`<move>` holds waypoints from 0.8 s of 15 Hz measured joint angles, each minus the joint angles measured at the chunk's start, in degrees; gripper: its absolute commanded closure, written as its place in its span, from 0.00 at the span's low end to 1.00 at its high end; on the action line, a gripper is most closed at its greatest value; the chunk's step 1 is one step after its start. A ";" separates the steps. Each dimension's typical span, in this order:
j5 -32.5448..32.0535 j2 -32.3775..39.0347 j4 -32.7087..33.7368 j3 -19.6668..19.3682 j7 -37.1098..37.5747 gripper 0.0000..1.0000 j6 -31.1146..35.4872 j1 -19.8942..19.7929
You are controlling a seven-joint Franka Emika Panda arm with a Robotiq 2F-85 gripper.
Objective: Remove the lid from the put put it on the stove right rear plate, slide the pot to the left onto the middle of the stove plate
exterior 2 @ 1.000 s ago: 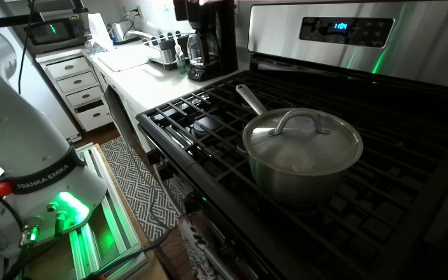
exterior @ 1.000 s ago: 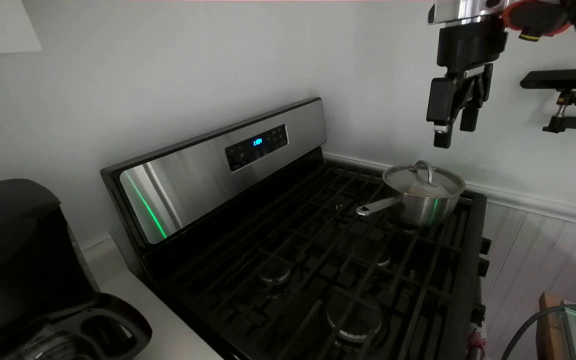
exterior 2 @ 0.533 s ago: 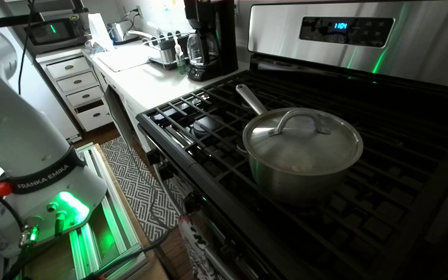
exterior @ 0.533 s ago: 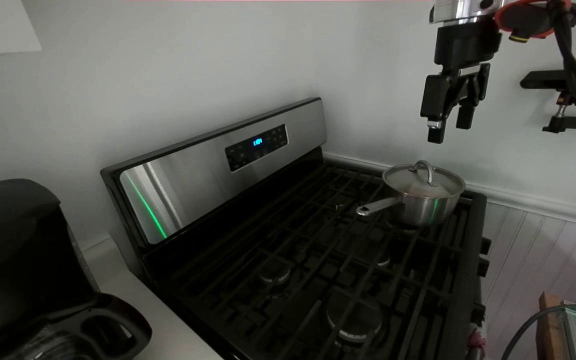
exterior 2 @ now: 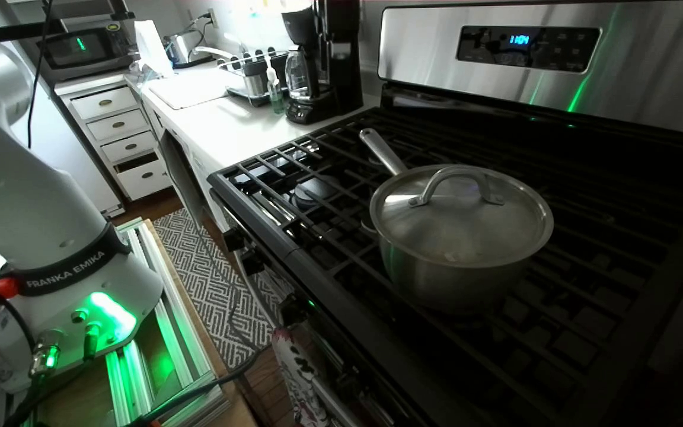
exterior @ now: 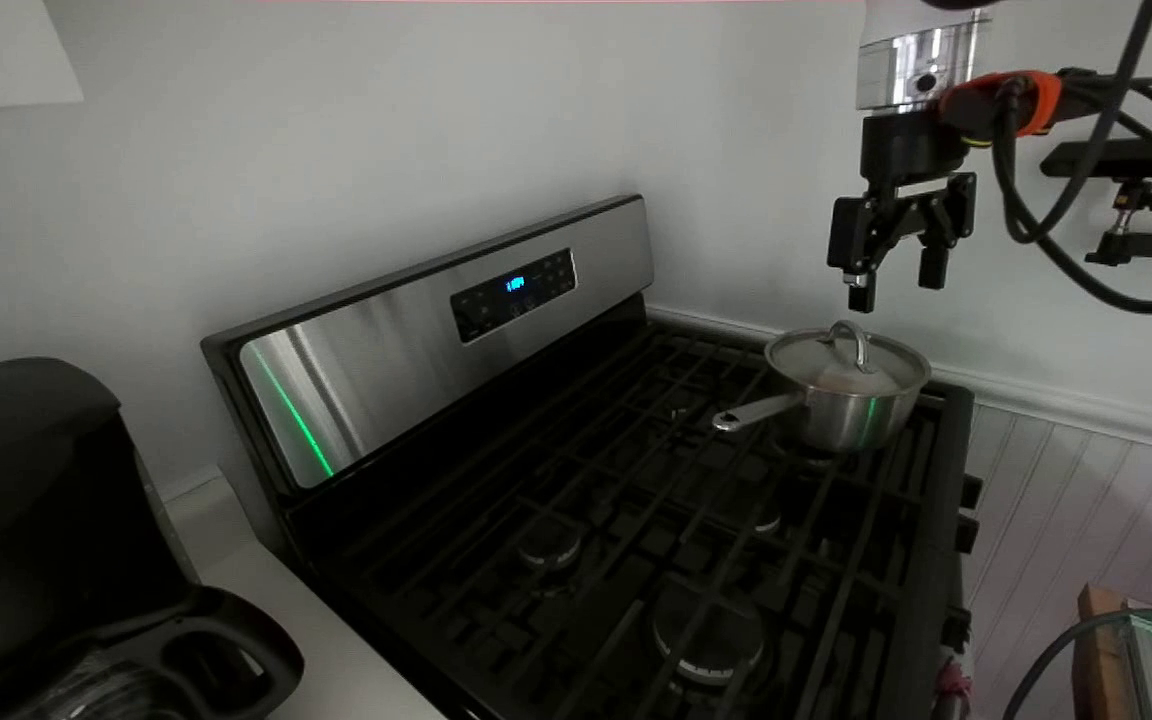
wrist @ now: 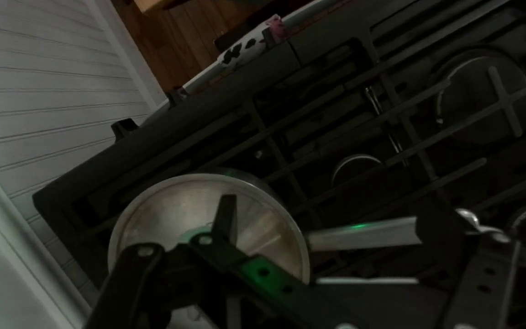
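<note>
The silvery lid (exterior: pixel 821 362) with an arched metal handle sits on the pot (exterior: pixel 851 420). The lid (exterior 2: pixel 466 228) and pot (exterior 2: pixel 454 284) also show in an exterior view. The pot stands on the black grates of the stove (exterior: pixel 626 500), its long handle pointing across the grates. My gripper (exterior: pixel 897 288) is open and empty, pointing down above the lid, apart from it. In the wrist view, the fingers of my gripper (wrist: pixel 329 217) are spread. One finger overlaps the lid (wrist: pixel 167 210), the other the pot's handle end. The lid's handle is mostly hidden there.
A black coffee maker (exterior: pixel 36 500) stands on the counter beside the stove. The back panel (exterior: pixel 376 390) with its blue display rises behind the grates. A wall (exterior: pixel 786 180) borders the pot's side. A patterned towel (exterior 2: pixel 300 373) hangs at the stove's front.
My gripper has shifted a little to the left in an exterior view, then lowered toward the lid, and looks turned slightly. It stays open. The pot and lid have not moved.
</note>
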 measured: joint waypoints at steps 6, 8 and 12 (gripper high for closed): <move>0.00 7.12 2.50 -3.19 0.82 0.00 8.15 -2.42; 0.02 9.42 3.50 -4.20 1.44 0.00 9.92 -3.26; 0.09 13.58 5.51 -5.64 2.32 0.00 11.51 -4.21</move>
